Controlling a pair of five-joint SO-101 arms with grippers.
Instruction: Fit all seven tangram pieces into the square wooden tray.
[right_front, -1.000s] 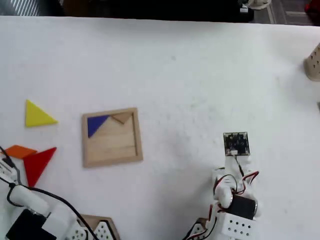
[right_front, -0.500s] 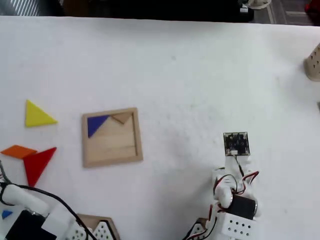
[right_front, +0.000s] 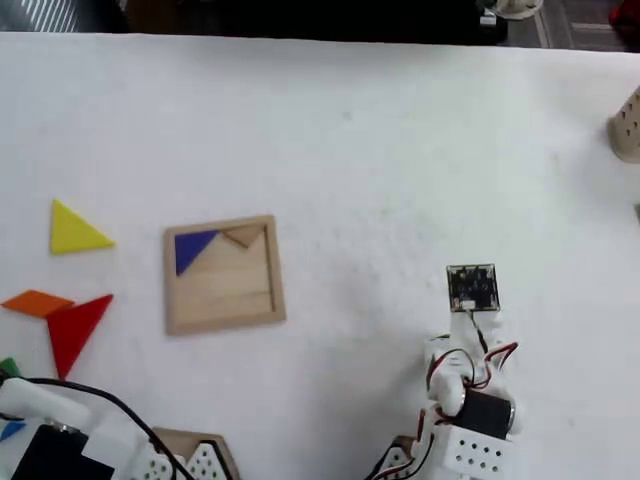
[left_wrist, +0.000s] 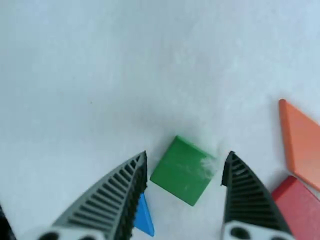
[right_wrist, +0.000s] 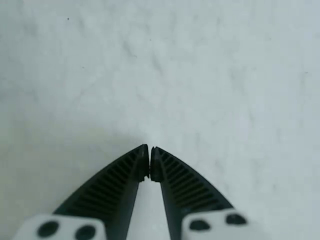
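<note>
The square wooden tray (right_front: 225, 322) lies left of the table's middle, holding a blue triangle (right_front: 190, 248) and a wood-coloured triangle (right_front: 245, 236) along its far edge. Left of it lie a yellow triangle (right_front: 72, 230), an orange parallelogram (right_front: 37, 303) and a red triangle (right_front: 73, 330). My left gripper (left_wrist: 184, 159) is open above a green square (left_wrist: 182, 170), one finger on each side of it; a small blue piece (left_wrist: 143, 218) peeks past one finger. The orange parallelogram (left_wrist: 301, 142) and red triangle (left_wrist: 297, 206) lie beside it. My right gripper (right_wrist: 150, 162) is shut over bare table.
The left arm (right_front: 45, 430) sits at the table's near left corner, with the green square (right_front: 7, 367) just showing beside it. The right arm (right_front: 470, 395) rests at the near right. A round beige holder with holes stands at the far right edge.
The left arm has drawn back toward the near left corner, uncovering the green square's corner. The right arm has stayed still.
</note>
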